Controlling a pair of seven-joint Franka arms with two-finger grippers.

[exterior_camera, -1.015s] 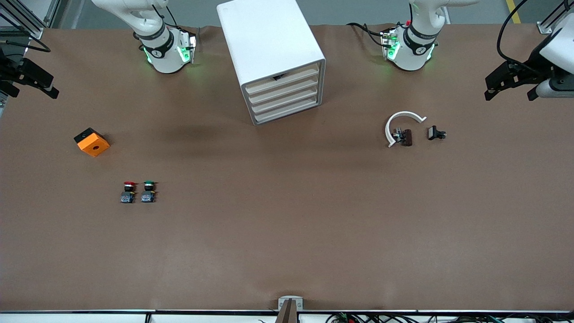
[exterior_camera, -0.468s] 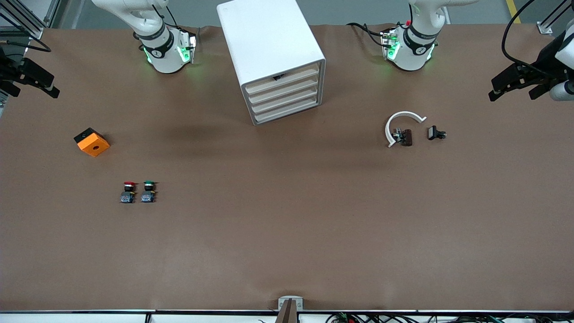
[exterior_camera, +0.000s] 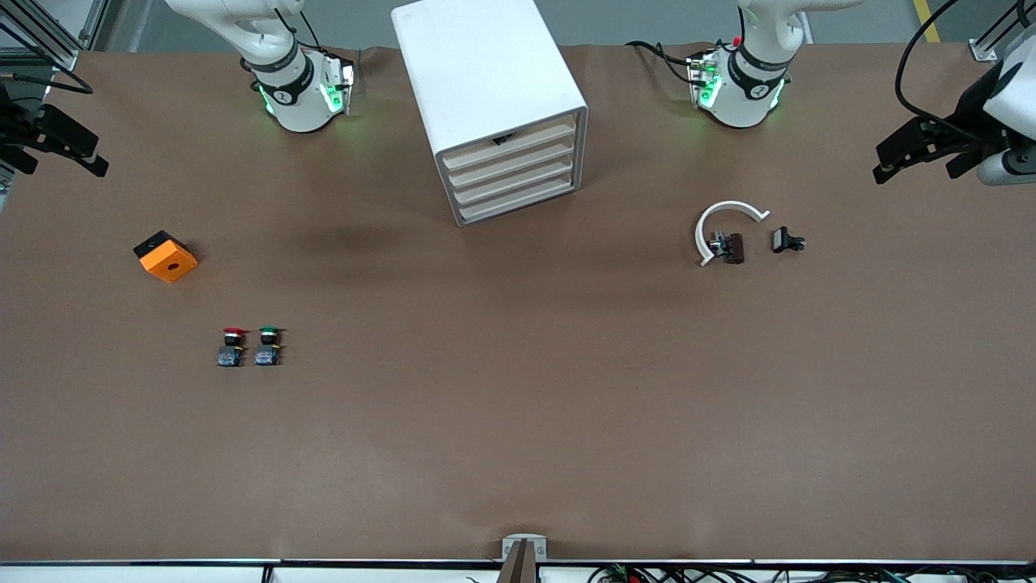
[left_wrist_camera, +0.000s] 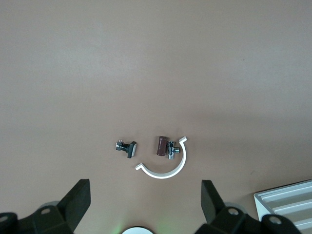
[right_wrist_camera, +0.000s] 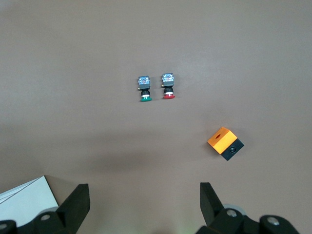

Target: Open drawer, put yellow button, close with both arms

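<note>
The white boxy cabinet (exterior_camera: 494,105) with rounded edges stands on the brown tabletop (exterior_camera: 518,421) between the two arm bases. Its four shallow cream-fronted drawers face the front camera at a slight angle. The uppermost drawer (exterior_camera: 511,146) sits pushed in, level with the three below it, and a small dark object shows just above its front edge; what it is cannot be made out. No yellow-capped push button can be seen on the tabletop in any view.

Toward the right arm's end lies an orange block (exterior_camera: 167,257) with a black side and a round hole in its top face. Nearer the front camera stand a red-capped push button (exterior_camera: 231,346) and a green-capped push button (exterior_camera: 268,345), just beside each other, each with a black neck and bluish base. Toward the left arm's end lies a white curved plastic clip (exterior_camera: 723,227), open like a C, with a small brown and metal part (exterior_camera: 729,247) inside its curve and a small black part (exterior_camera: 786,240) just beside it. All of these lie well apart from the cabinet front.

The left end effector (exterior_camera: 919,150) hangs over the left arm's end of the tabletop, fingers spread wide and holding nothing. The right end effector (exterior_camera: 61,146) hangs over the right arm's end, partly cut off by the picture edge, fingers likewise spread and empty. In each wrist view both fingers show with their tips.
</note>
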